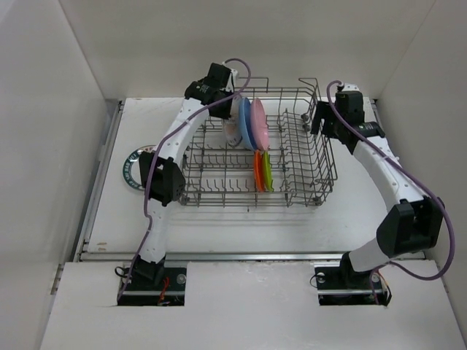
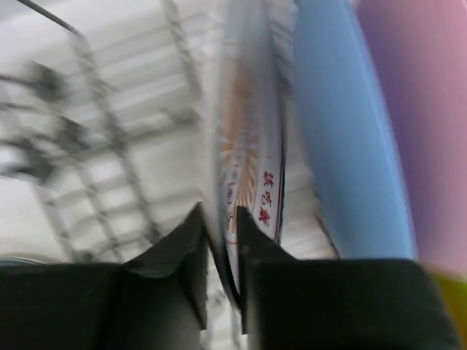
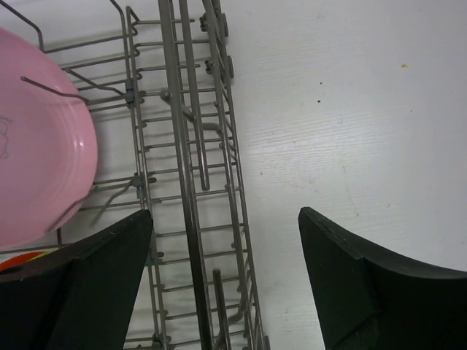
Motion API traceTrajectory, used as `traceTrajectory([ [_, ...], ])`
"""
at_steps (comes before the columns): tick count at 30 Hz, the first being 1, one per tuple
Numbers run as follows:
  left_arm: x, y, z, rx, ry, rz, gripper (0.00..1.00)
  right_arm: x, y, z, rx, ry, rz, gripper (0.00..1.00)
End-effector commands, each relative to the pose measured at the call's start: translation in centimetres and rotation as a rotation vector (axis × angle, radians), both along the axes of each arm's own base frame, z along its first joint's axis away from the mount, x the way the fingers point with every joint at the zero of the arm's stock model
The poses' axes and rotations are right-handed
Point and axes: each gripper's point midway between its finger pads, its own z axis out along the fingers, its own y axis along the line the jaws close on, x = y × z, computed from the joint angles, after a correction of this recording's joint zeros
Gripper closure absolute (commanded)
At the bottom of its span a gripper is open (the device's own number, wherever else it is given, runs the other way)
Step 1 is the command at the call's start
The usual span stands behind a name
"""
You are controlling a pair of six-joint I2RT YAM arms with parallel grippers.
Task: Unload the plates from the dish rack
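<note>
On the counter [image 1: 219, 233], the dish rack [image 1: 330, 157] holds the plates [image 1: 254, 122] upright between tines. The left gripper [image 2: 219, 215] pinches the white sunburst plate [image 2: 244, 146] by its rim, probably to set it in the rack. The right gripper [image 3: 226, 213] hangs spread and empty over the rack's side wall.

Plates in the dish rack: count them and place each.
5. Far row: patterned plate in the left pincer, blue plate, pink plate. Near row: orange plate, lime-green plate. The left arm may hide more.

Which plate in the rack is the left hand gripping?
The white sunburst plate, leftmost in the far row beside the blue plate; the left hand pinches its rim, the others stand untouched.
</note>
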Motion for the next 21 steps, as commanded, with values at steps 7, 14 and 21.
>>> traceTrajectory([
  [7,-1.0,0.2,4.7,-0.04,-0.081,-0.038,1.0,2.1,-0.2,-1.9,-0.011,0.03,-0.024,0.34],
  [14,-1.8,1.3,12.0,-0.084,-0.245,-0.01,1.0,2.0,-0.6,-1.4,-0.022,0.017,-0.042,0.63],
  [21,-3.7,3.9,18.6,-0.055,-0.399,0.012,1.0,2.1,-0.5,0.1,-0.016,-0.013,-0.042,0.65],
])
